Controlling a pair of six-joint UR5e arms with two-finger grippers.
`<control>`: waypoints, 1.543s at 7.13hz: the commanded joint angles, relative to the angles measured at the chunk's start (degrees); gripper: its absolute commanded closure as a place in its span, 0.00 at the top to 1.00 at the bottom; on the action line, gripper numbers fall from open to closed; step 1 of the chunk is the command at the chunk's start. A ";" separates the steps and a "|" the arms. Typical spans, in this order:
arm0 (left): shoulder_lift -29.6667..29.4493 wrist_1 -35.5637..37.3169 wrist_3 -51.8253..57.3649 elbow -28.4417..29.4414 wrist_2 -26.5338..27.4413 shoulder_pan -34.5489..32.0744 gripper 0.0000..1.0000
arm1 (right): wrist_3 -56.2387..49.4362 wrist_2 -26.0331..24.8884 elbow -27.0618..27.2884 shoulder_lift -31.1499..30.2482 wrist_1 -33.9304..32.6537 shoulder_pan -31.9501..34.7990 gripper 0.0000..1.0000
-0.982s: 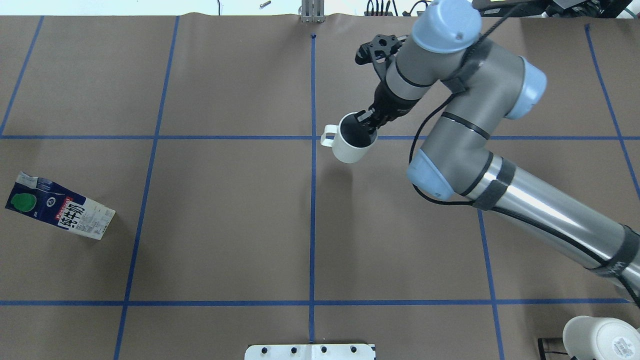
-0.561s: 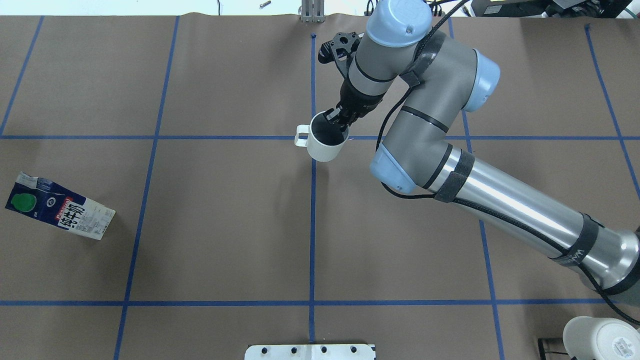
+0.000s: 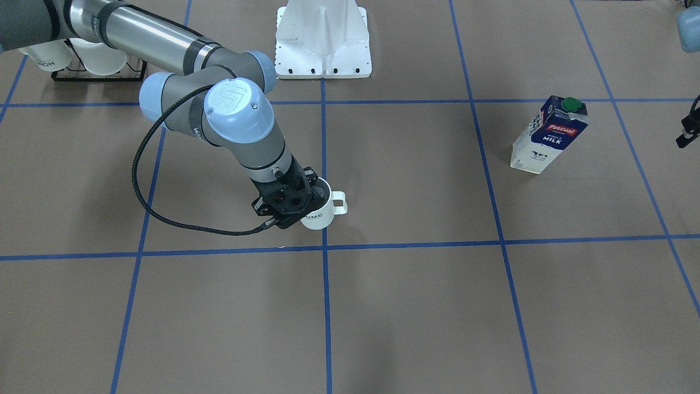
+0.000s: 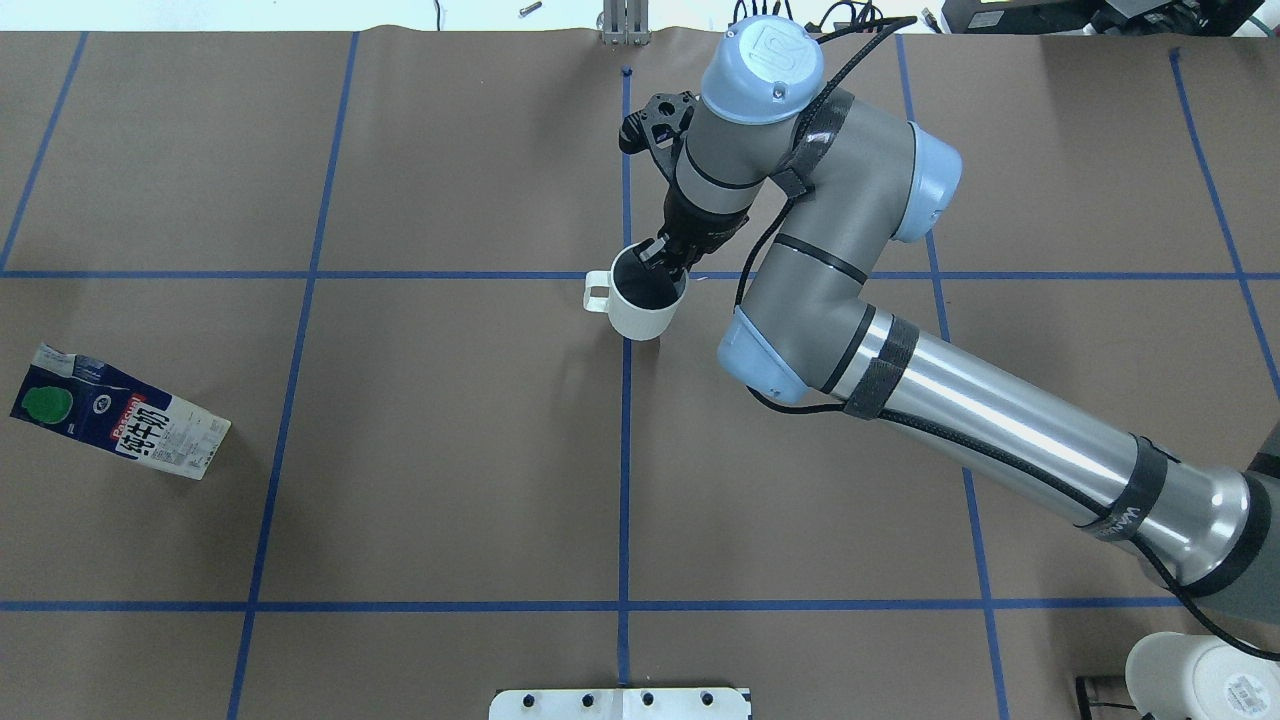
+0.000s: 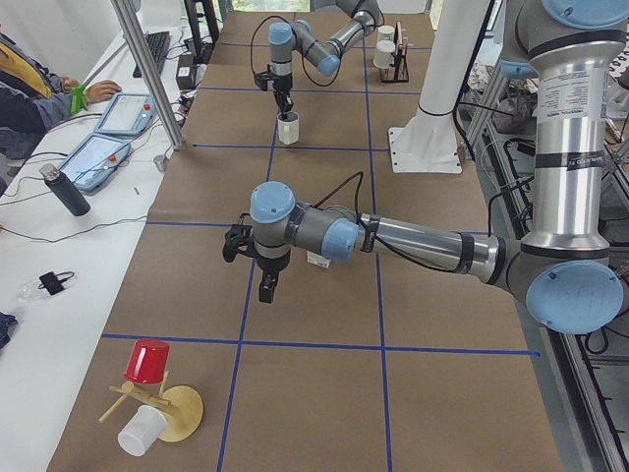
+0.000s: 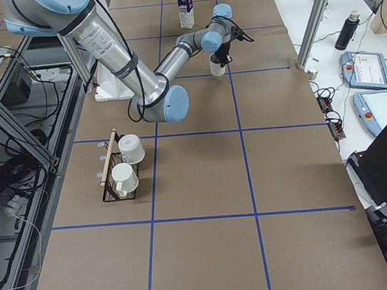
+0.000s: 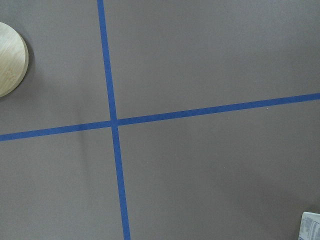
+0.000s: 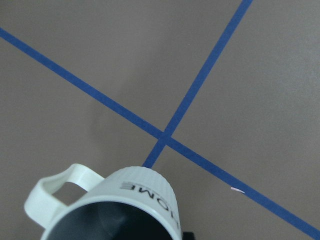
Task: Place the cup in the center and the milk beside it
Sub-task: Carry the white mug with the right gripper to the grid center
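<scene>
While my right claw pinches the rim of the cup, lettered "HOME", close by the center, the milk, labelled "Pascual" and "MILK", stands well apart on the counter. I cannot tell my left claw's state.

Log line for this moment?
right pincer: shut on cup rim | cup: held near center | milk: upright, apart, untouched | left pincer: state unclear

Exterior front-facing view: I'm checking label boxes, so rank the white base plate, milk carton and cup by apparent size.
Largest: white base plate, though cut off at the top edge.
Then: milk carton.
Smallest: cup.
</scene>
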 commanded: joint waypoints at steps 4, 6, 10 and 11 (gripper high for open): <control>0.08 0.00 -0.90 -0.53 0.00 0.00 0.98 | -0.64 -0.74 -5.51 3.15 0.18 -0.23 0.00; 0.17 0.00 -0.90 -0.79 0.00 0.00 0.98 | -0.56 -1.27 -5.95 3.32 0.09 -0.67 0.27; 0.26 0.18 -5.17 -2.46 -0.09 0.00 0.98 | -0.03 -1.18 -5.69 4.90 0.18 0.37 1.00; 0.26 0.26 -9.12 -4.38 -0.17 0.17 0.98 | -0.11 0.38 -3.95 4.56 -0.34 3.34 1.00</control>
